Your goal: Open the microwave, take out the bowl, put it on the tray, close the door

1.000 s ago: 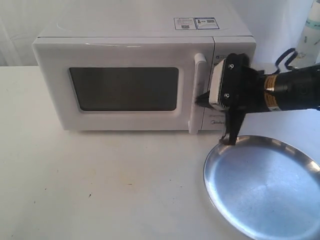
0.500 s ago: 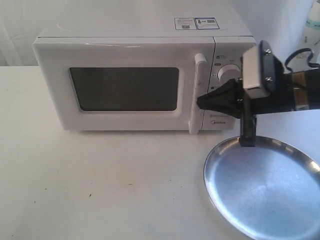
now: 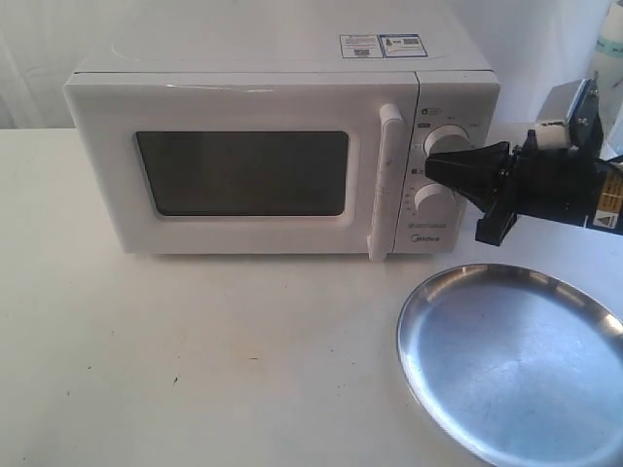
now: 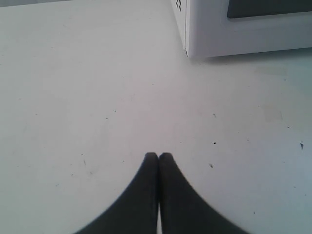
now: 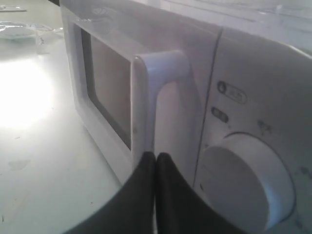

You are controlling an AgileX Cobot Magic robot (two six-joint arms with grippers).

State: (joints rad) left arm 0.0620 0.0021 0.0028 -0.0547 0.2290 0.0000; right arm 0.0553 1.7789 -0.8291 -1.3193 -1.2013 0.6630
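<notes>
1. The left tool shows only in its own wrist view. Its two dark fingers are pressed together with nothing between them, above bare bench, and a lower corner of the microwave lies ahead of it.
2. In the exterior view, the white microwave stands at the back of the bench, with two small stickers on its top towards the right.
3. The door sits flush with the oven front, fully closed. Its window is so dark that we cannot tell what is inside, so we see no bowl in any view.
4. The vertical white handle runs down the door's right edge.
5. To the right of the handle is the control panel, with an upper knob and a lower knob.
6. The right tool reaches in from the right and lies roughly level. Its fingers are closed tip to tip and hold nothing.
7. Its tip hangs in front of the panel between the two knobs, just right of the handle and apart from it.
8. The right wrist view shows the same closed tips before the handle, with a knob beside them.
9. The silver tray lies flat on the bench at the front right. It is below the right arm, and nothing rests on it.
</notes>
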